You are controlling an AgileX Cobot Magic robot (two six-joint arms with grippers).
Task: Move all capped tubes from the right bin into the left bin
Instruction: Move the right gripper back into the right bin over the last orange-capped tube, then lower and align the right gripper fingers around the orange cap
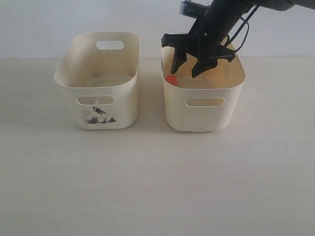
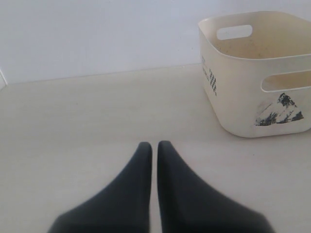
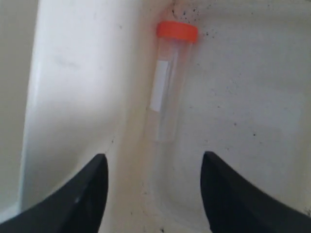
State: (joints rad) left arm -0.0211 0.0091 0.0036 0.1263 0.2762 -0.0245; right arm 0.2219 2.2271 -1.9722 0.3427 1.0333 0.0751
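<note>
The right tool (image 1: 185,70) hangs inside the right bin (image 1: 204,118) with its fingers spread wide and nothing between them. Just below it lies a capped tube (image 3: 170,82), flat on the bin floor and snug along the seam where the floor curves up into the wall on the side facing the left bin (image 1: 120,105). In the right wrist view the tube's long axis runs straight away from the tool, orange cap at the far end and clear body pointing back toward the gap between the fingers. So the fingers already sit on either side of it and would close across the body, not along it (the wall finger looks tight on room, though). Probably the move comes down to dropping lower without bumping that wall.

The left tool (image 2: 154,145) is parked over the counter (image 1: 157,187) with its fingers pressed together, well apart from everything, so the right arm is clearly the nearer one.

Count: one tube visible, two bins, two tools. No tube shows in the left bin.
</note>
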